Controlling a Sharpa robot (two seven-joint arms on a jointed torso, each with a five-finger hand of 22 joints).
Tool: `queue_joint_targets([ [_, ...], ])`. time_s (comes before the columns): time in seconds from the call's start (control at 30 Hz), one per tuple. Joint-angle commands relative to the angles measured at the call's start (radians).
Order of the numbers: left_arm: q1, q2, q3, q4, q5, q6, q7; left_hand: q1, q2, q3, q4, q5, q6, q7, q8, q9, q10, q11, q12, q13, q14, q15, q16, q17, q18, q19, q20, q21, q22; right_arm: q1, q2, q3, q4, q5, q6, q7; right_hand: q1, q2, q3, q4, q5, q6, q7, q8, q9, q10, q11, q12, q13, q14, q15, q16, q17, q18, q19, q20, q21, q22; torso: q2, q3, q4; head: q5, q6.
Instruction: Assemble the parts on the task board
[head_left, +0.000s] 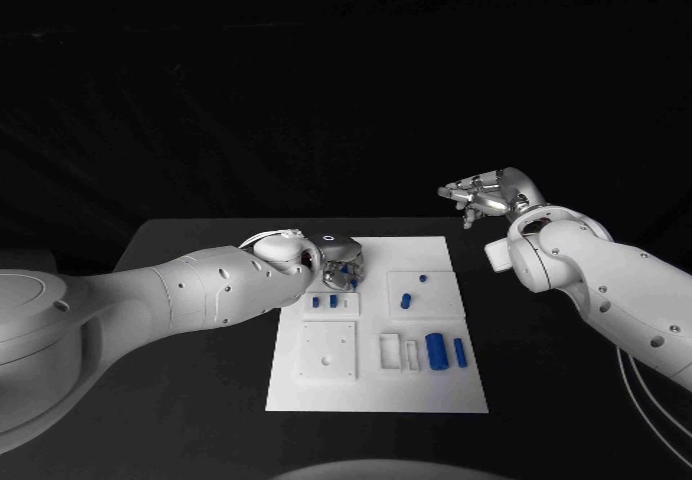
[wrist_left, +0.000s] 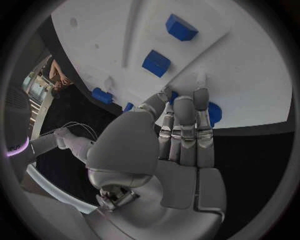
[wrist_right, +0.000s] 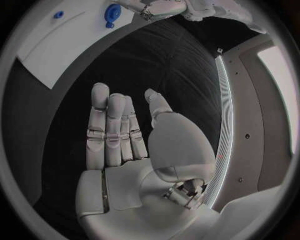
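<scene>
The white task board lies in the middle of the black table. My left hand is low over its far left corner. There its straight fingers lie on a round blue part, with the thumb beside it; whether the part is gripped is hidden. Two blue blocks stand in the board just beyond the fingertips. My right hand is raised off the board's far right corner, its fingers straight with nothing in them.
More blue parts lie on the board: two small ones near the left hand, two in the upper right block, and long ones by the white slots at the lower right. A plain white block sits at the lower left.
</scene>
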Motion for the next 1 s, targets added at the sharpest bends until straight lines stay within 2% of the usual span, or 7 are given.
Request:
queue_joint_targets([
  [0.03,-0.008,0.006,-0.003,-0.001,-0.003,0.025,-0.005,0.000,0.012,0.000,0.006,-0.004,0.011,0.001,-0.006,-0.001,0.009,0.001,-0.006,-0.002,0.008,0.001,0.004,0.001,0.005,0.001,-0.005,0.007,0.020,0.000,0.002,0.000,0.002,0.001,0.015,0.013,-0.004,0.003,-0.002,0.006,-0.005,-0.007,-0.001,0.000,-0.001,-0.006,-0.002,0.007,-0.001,-0.009,0.000,0.007,-0.001,0.002,0.016,0.000,-0.006,0.001,-0.001,0.0003,-0.0001,-0.001,-0.001],
  [0.23,-0.009,0.006,-0.003,-0.004,-0.013,0.035,-0.034,0.025,0.034,0.000,0.001,0.001,0.052,0.010,-0.004,0.001,0.067,-0.005,-0.006,-0.001,0.010,0.008,0.009,0.003,0.010,0.004,-0.002,0.013,0.022,0.000,0.002,0.000,0.003,0.001,0.015,0.013,-0.004,0.003,-0.002,0.006,-0.005,-0.007,-0.001,0.000,-0.001,-0.006,-0.002,0.007,-0.001,-0.009,0.000,0.007,-0.001,0.002,0.016,0.000,-0.006,0.001,-0.001,0.0006,-0.0003,-0.001,-0.002],
  [0.37,-0.010,0.004,-0.003,0.001,-0.022,0.051,-0.055,0.047,0.054,0.003,-0.012,-0.024,0.068,0.012,-0.005,0.001,0.088,-0.008,-0.006,0.000,0.010,0.010,0.011,0.004,0.018,0.002,0.002,0.026,0.024,0.000,0.001,0.000,0.003,0.001,0.015,0.013,-0.001,0.001,-0.001,0.015,-0.003,-0.006,-0.001,0.000,-0.001,-0.007,-0.002,0.010,-0.005,-0.011,0.000,0.009,-0.004,0.001,0.017,0.000,-0.011,0.005,-0.001,0.0004,0.0005,-0.003,-0.003],
  [0.43,-0.010,0.003,-0.003,0.004,-0.024,0.051,-0.061,0.051,0.058,0.001,-0.018,-0.024,0.070,0.012,-0.006,0.001,0.096,-0.009,-0.006,0.000,0.011,0.010,0.012,0.004,0.022,-0.002,0.003,0.034,0.023,0.000,0.001,0.000,0.003,0.001,0.016,0.014,-0.001,0.001,-0.001,0.015,-0.003,-0.006,-0.001,0.000,-0.001,-0.007,-0.002,0.010,-0.005,-0.011,0.000,0.009,-0.004,0.001,0.017,0.000,-0.011,0.005,-0.001,0.0005,0.0007,-0.003,-0.003],
  [0.8,-0.010,-0.008,-0.003,0.012,-0.024,0.004,-0.059,0.048,0.062,0.025,-0.039,-0.026,0.062,0.015,-0.006,0.001,0.111,-0.010,-0.006,0.000,0.016,0.012,0.012,0.000,0.033,-0.016,0.009,0.073,0.022,0.000,0.001,0.000,0.002,0.001,0.017,0.016,-0.002,0.000,-0.001,0.019,0.001,-0.006,-0.001,-0.001,-0.001,-0.007,-0.002,0.011,-0.006,-0.012,0.000,0.010,-0.005,0.001,0.017,0.000,-0.013,0.006,-0.001,-0.0002,0.0007,-0.002,0.001],
  [1.0,-0.009,-0.037,-0.001,0.047,0.003,-0.035,-0.052,0.045,0.061,0.026,-0.038,-0.026,0.065,0.015,-0.006,0.001,0.114,-0.011,-0.006,0.000,0.019,0.011,0.011,-0.001,0.033,-0.014,0.007,0.078,0.021,0.000,-0.001,0.000,0.001,0.001,0.017,0.017,-0.002,0.000,-0.001,0.021,0.003,-0.006,-0.002,0.000,-0.001,-0.007,-0.002,0.011,-0.006,-0.012,0.000,0.010,-0.006,0.001,0.017,0.000,-0.014,0.007,-0.003,-0.0008,0.0029,-0.002,0.004],
])
